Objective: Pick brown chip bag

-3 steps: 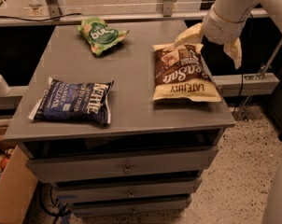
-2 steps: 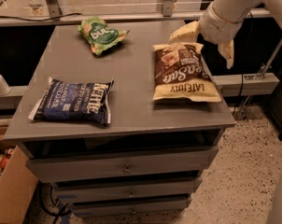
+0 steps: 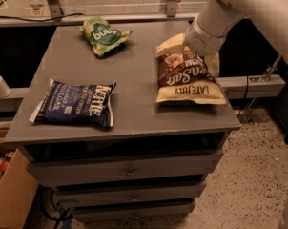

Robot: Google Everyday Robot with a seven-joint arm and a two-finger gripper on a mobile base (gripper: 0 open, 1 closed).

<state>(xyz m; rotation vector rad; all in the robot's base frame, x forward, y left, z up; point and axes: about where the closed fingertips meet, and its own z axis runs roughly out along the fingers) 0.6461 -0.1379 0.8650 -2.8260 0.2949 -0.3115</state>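
Observation:
The brown chip bag [image 3: 188, 79] lies flat on the right side of the grey cabinet top [image 3: 134, 61], its dark brown panel up and its cream "LATE JULY" end toward the front edge. My gripper [image 3: 192, 52] hangs from the white arm [image 3: 239, 4] right over the bag's far end. Its pale yellow fingers [image 3: 169, 43] are spread open, one at the bag's far left corner and one at its right edge. The bag's far end is partly hidden by the wrist. Nothing is held.
A dark blue Kettle bag [image 3: 75, 104] lies at the front left of the top. A small green bag [image 3: 103, 34] lies at the back. Drawers [image 3: 129, 173] sit below the top. A rail [image 3: 110, 8] runs behind, and a cardboard box [image 3: 8, 194] stands on the floor at the left.
My gripper has moved left and down, from beside the bag's far right corner to over its far end. The bags have not moved.

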